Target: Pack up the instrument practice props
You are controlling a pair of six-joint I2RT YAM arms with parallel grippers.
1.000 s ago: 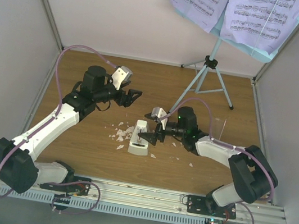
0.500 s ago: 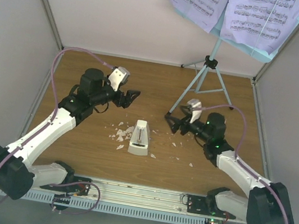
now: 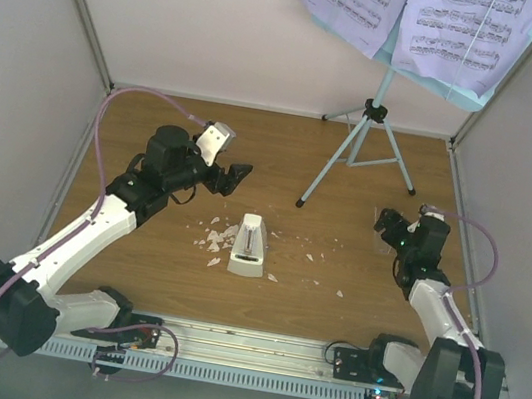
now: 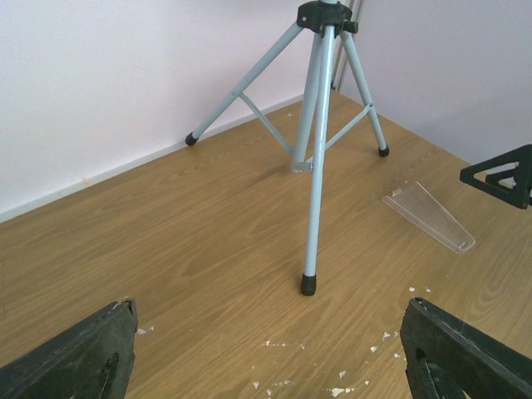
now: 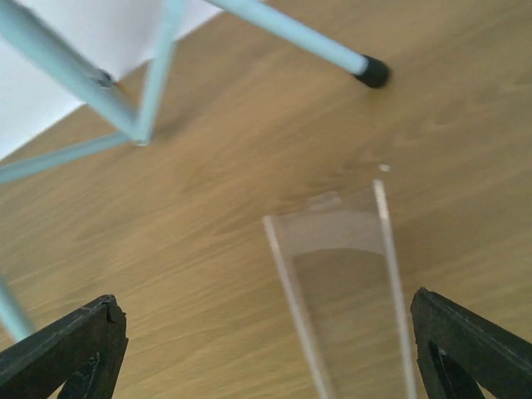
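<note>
The music stand [image 3: 361,144] is slim light-blue metal tubing, three legs splayed from a black hub and tipped with black rubber feet. It stands on the far right part of the table. The top of the overhead view shows the sheet-music pages [image 3: 454,32], pale lavender paper printed with black staves, resting on the stand's desk. The metronome [image 3: 249,245] is a small white pyramid with a smooth, matte look. It stands upright near the middle of the table, ringed by ragged white crumbs [image 3: 214,242] and well apart from both arms. A clear plastic piece [image 4: 428,218], a tapering trough with thin raised edges, lies flat on the wood to the right of the stand's nearest leg. The left gripper [image 3: 239,177] hangs with its black ribbed fingers [image 4: 75,353] spread wide and nothing between them, facing the stand. The right gripper [image 3: 384,221] is also spread wide and empty, and the clear piece [image 5: 341,283] lies in its wrist view between the two fingers; whether they touch it cannot be told. The table [image 3: 309,313] is warm brown wood-grain laminate with a soft sheen. It is enclosed by plain white walls [image 3: 222,31], with an aluminium rail [image 3: 253,344] along its near edge.
</note>
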